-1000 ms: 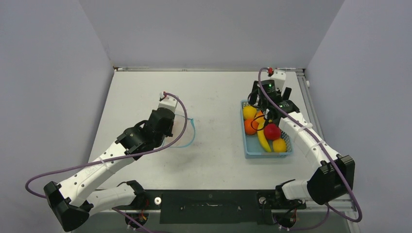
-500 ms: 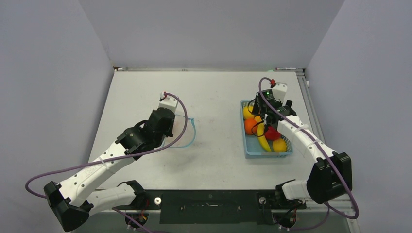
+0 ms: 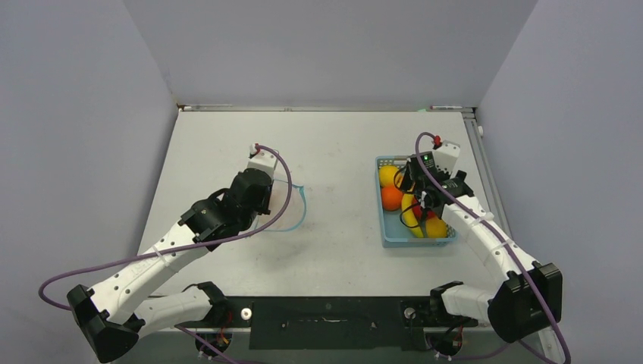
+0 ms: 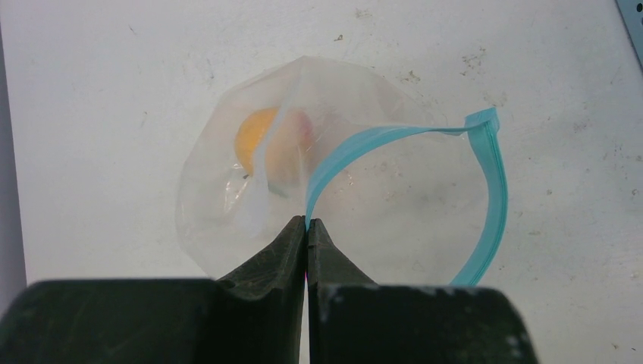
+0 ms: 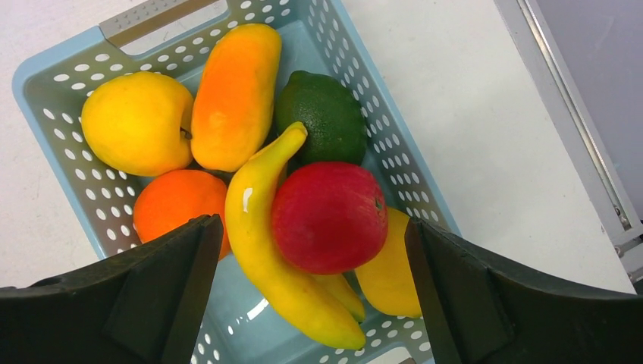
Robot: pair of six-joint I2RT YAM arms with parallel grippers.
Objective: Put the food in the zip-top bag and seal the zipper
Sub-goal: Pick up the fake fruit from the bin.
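Observation:
The zip-top bag (image 4: 394, 197) lies on the table with its mouth held open in a loop, and an orange round fruit (image 4: 256, 136) shows through the clear plastic. My left gripper (image 4: 307, 224) is shut on the teal zipper (image 4: 489, 197) at the near lip. In the top view the bag (image 3: 286, 203) lies just right of that gripper (image 3: 265, 189). The rest of the food fills the blue basket (image 5: 53, 72): a red fruit (image 5: 330, 216), bananas (image 5: 261, 243), a green one (image 5: 318, 114) and orange and yellow ones. My right gripper (image 5: 312, 221) hangs open over the red fruit, touching nothing.
The basket (image 3: 388, 236) stands at the table's right side, close to a metal rail (image 5: 576, 144) along the right edge. Grey walls close in the table (image 3: 341, 144) on three sides. Purple cables loop off both arms.
My right arm has swung from the basket's far end toward its near end and now hangs over the red fruit, jaws still wide. The left arm and the bag have not moved.

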